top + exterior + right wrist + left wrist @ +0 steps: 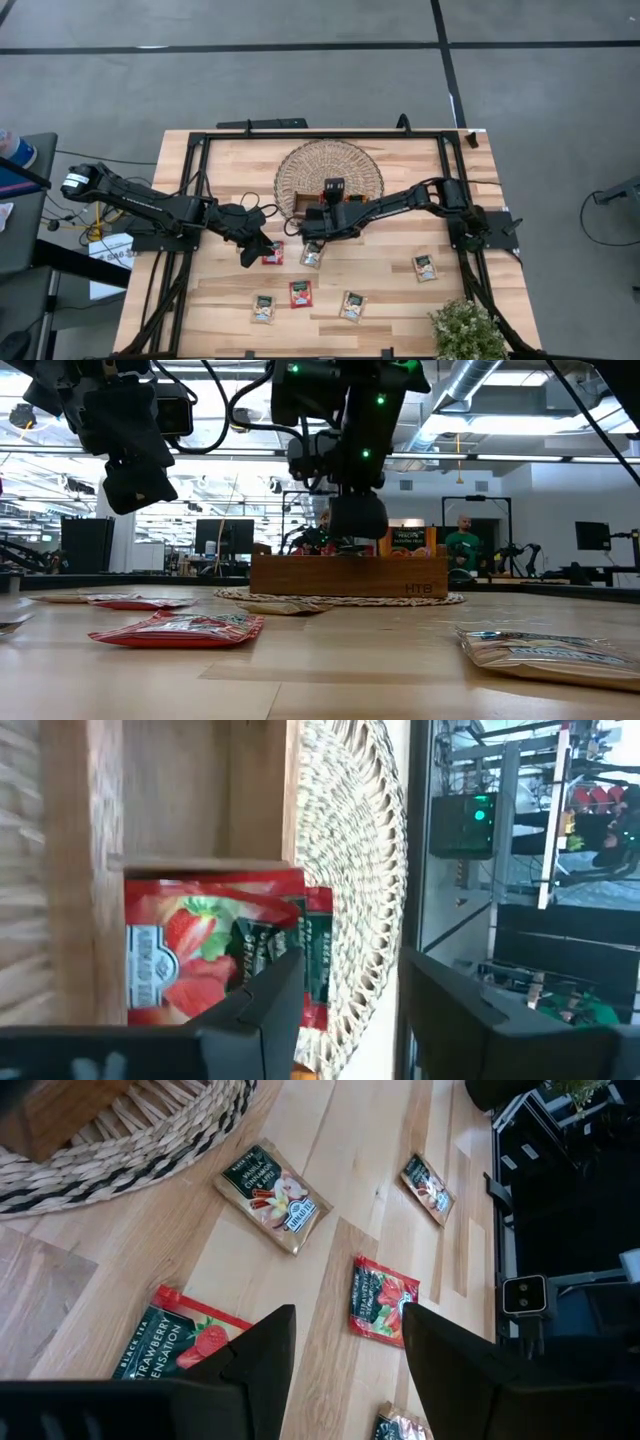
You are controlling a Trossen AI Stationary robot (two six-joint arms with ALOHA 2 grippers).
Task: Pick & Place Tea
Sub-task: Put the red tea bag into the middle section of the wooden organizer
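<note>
Step in hand: the right arm appears to be dropping a red sachet into the tray while the left arm is lining up on the next one; this is a judgement from how things lie.
Left hand (250, 252): hanging low over the surface, left of centre, its fingers (262, 1352) standing well apart and gripping nothing.
Strawberry sachet (178, 1337): lying flat on the surface just under and beside the left hand, not touching it as far as I can tell.
Doing it well, left: it is looking wise to centre the fingers across the sachet's short side and come straight down, since a flat packet slides easily on bare wood.
Other tea: a pale sachet (272, 1196) is lying just off the mat's edge, a second red sachet (381, 1297) nearer the front edge, more pale ones towards the front and right.
Mat (366, 165): sitting at the middle of the back edge, carrying the tray (348, 575).
Right hand (312, 232): hovering over the front of the tray, fingers parted and empty.
Red sachet in tray (205, 958): resting in a compartment right below the right hand, overlapping another one.
Doing it well, right: it is best lifting clear vertically so the fingers are not catching the tray wall.
</note>
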